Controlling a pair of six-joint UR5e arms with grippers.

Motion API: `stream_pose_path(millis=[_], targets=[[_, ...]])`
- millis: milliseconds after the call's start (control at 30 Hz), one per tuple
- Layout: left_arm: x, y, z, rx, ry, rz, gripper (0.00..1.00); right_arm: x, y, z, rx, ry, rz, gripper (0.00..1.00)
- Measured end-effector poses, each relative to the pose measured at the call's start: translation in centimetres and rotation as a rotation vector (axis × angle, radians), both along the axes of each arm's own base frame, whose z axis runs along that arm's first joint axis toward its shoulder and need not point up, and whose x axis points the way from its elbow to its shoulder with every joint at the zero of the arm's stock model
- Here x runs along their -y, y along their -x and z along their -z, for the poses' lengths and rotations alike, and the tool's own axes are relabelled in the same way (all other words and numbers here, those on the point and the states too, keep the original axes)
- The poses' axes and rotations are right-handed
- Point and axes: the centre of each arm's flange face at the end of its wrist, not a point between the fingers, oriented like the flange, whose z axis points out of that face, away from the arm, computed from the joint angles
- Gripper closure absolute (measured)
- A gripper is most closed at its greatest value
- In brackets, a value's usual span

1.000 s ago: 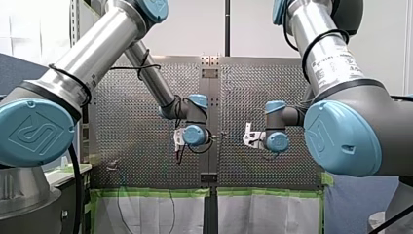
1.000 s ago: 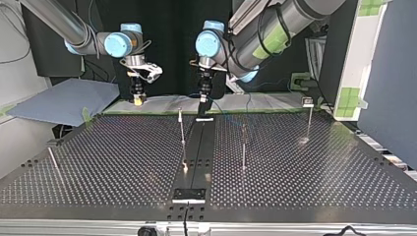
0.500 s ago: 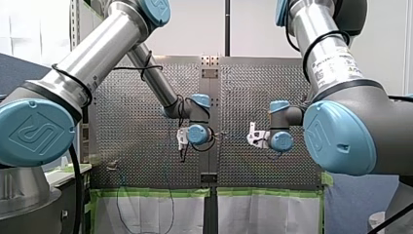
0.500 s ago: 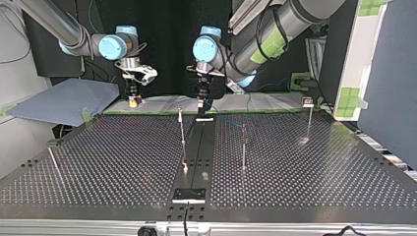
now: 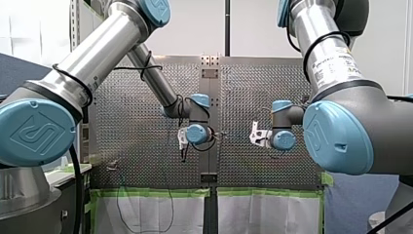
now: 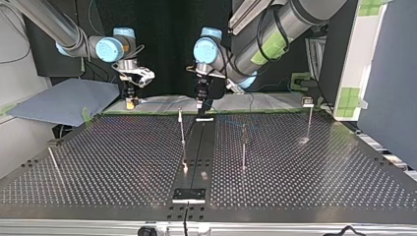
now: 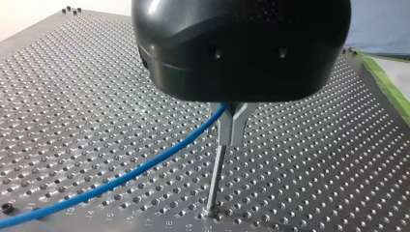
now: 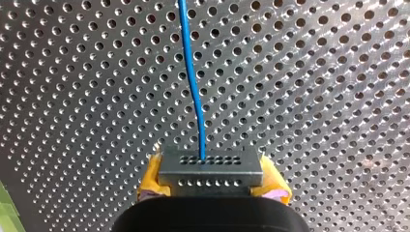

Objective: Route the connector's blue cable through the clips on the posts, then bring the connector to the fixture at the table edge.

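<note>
Blue against grey steel, the cable (image 7: 135,174) showed clearly only in the two wrist views; in the front and top views it was too thin to trace.

In the left wrist view, my left fingers (image 7: 230,130), bare metal under a black housing, were closed on the cable. It led out from between them in a long curve over the perforated worktop (image 7: 72,96). A thin metal post (image 7: 215,181) stood straight beneath the fingertips; whether it touched them could not be told.

In the right wrist view, my right fingers (image 8: 151,178), with yellow pads, were clamped on both ends of the connector (image 8: 211,170), a small grey block with two rows of holes. The cable left the middle of the connector and ran ahead across the worktop.

Only the top view showed the wider layout: four slender posts (image 6: 243,147) standing on the worktop, a dark strip (image 6: 196,147) down its centre, and a black plate (image 6: 188,193) at the near edge. There my left arm (image 6: 265,34) came in at the view's right, its wrist pointing straight down over the far end of the strip. My right arm (image 6: 59,24), at the view's left, hung likewise above the far edge, well apart from it.

The front view showed both arms reaching out with bent elbows, one wrist on either side of the central seam.
</note>
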Motion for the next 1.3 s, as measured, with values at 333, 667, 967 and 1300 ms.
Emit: stream_pose_path(millis=[333,667,967,1300], targets=[[0.7,-1.3,-0.2,-0.009,0.036,0.02,1.0,0.4,0.3,-0.1,-0.001,-0.003,0.006,1.0],[0.6,-2.4,-0.6,-0.014,0.043,0.012,1.0,1.0,0.3,-0.5,0.0,0.0,0.009,1.0],[1.1,-2.2,0.4,-0.028,0.035,0.022,1.0,1.2,0.5,-0.5,-0.001,0.001,0.014,1.0],[1.6,-3.3,0.0,-0.024,0.042,0.027,1.0,1.4,0.7,-0.5,-0.001,0.002,0.018,1.0]])
